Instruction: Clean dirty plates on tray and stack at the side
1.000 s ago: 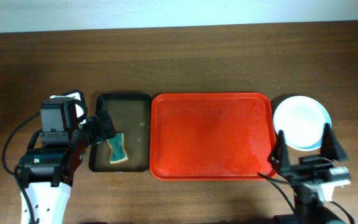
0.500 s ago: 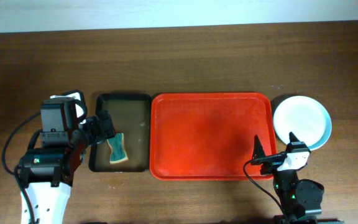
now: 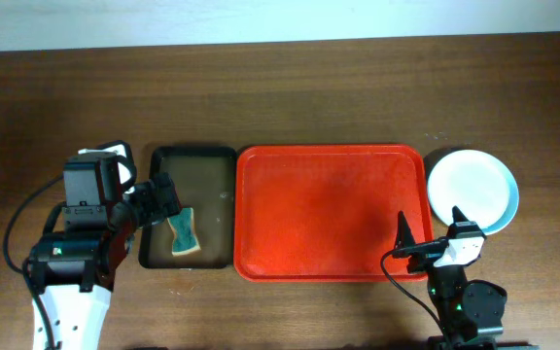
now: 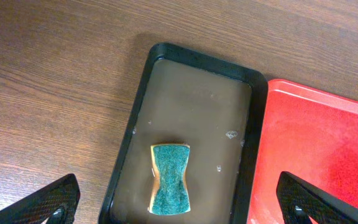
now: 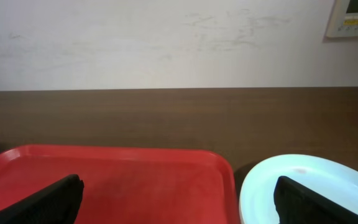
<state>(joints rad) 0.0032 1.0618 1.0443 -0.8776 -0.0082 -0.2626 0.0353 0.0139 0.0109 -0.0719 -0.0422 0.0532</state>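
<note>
The red tray [image 3: 331,212] lies mid-table with nothing on it; it also shows in the left wrist view [image 4: 328,155] and the right wrist view [image 5: 117,180]. The pale plates [image 3: 472,191] sit in a pile on the table right of the tray, also in the right wrist view [image 5: 309,186]. I cannot tell how many are in the pile. My right gripper [image 3: 429,236] is open and empty near the tray's front right corner. My left gripper [image 3: 159,202] is open and empty at the left edge of the black-rimmed tray.
A black-rimmed brown tray [image 3: 189,160] stands left of the red tray, also in the left wrist view [image 4: 197,93]. A green sponge [image 3: 183,233] lies in it, also in the left wrist view [image 4: 169,177]. A wall runs behind the table.
A second ago my right gripper was wide open by the plates; it then turned and shifted left to the tray's corner. Nothing has moved in the last half second.
</note>
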